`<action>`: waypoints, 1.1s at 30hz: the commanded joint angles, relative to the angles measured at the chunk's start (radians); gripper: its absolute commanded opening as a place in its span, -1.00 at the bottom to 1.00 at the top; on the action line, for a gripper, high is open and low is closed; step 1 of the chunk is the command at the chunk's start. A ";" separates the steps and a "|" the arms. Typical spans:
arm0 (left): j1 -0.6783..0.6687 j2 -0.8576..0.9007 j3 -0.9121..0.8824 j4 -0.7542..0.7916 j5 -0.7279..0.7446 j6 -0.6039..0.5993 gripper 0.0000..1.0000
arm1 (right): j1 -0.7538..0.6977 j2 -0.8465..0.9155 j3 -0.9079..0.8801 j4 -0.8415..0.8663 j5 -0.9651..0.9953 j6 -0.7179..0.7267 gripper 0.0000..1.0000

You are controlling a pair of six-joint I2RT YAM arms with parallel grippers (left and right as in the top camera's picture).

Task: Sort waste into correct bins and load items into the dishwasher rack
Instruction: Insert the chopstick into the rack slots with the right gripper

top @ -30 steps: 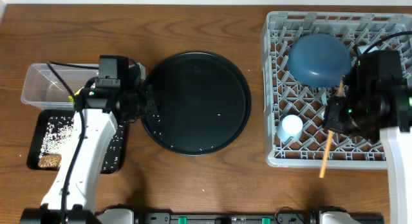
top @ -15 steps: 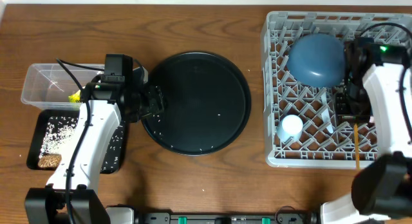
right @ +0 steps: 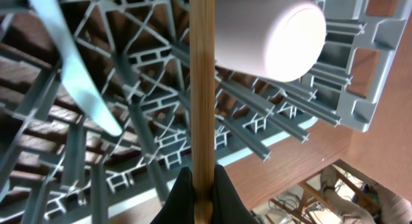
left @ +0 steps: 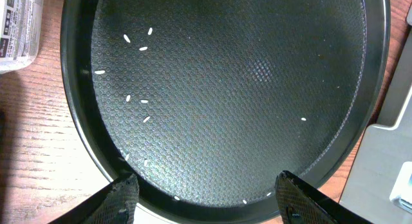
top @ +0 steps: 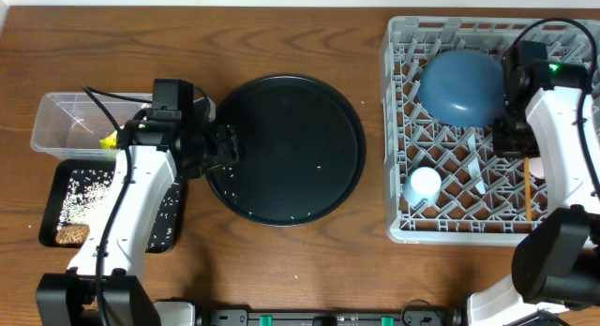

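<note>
Here, right pincer (right: 202,185) gripping chopstick (right: 201,82), over rack (top: 450,235)

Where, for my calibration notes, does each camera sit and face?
Overhead: above the table, facing straight down on round black tray and grey rack; left arm, right arm show.
Left wrist: on that arm, facing down into the tray; open left end effector shows.
Right wrist: faces along the chopstick into the rack; right end effector shut on it.
Shared: overhead and left wrist show the tray.
</note>
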 commanded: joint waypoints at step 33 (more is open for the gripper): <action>0.004 0.008 0.009 -0.005 -0.010 0.009 0.40 | -0.079 0.004 -0.188 0.396 -0.154 -0.219 -0.97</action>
